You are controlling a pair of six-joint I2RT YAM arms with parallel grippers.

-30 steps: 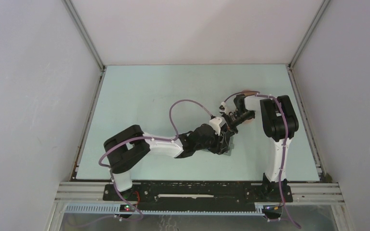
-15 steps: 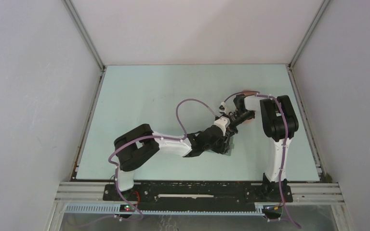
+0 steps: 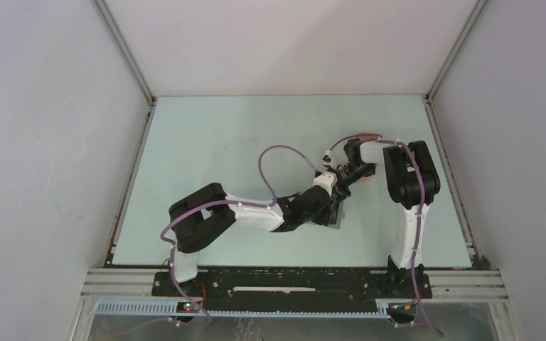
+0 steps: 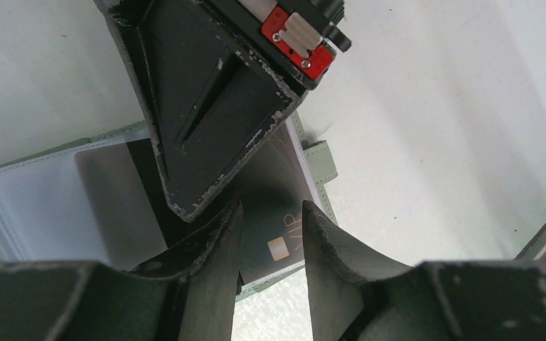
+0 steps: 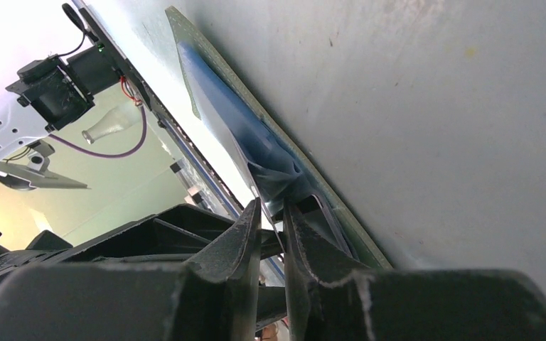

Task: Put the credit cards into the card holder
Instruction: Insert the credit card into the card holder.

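The grey-green card holder (image 4: 320, 160) lies open on the table, with clear sleeves (image 4: 35, 206) on its left half. A dark credit card (image 4: 277, 240) with a gold chip and "VIP" lies on its right half. My left gripper (image 4: 271, 207) hovers open just above that card, holding nothing. My right gripper (image 5: 271, 204) reaches in from the far side, one finger (image 4: 206, 106) over the card. Its jaws stand a little apart, with a clear sleeve's thin edge (image 5: 274, 226) between them and light showing beside it. From above, both grippers (image 3: 333, 206) (image 3: 340, 186) meet over the holder (image 3: 339, 222).
A salmon-pink tray (image 3: 367, 135) peeks out behind the right arm at the back right. The left arm lies stretched across the table's near middle. White walls enclose the table on three sides.
The left arm's elbow has swung to the right and its cable loop has risen, while its gripper stays at the holder. The right arm has not visibly moved.
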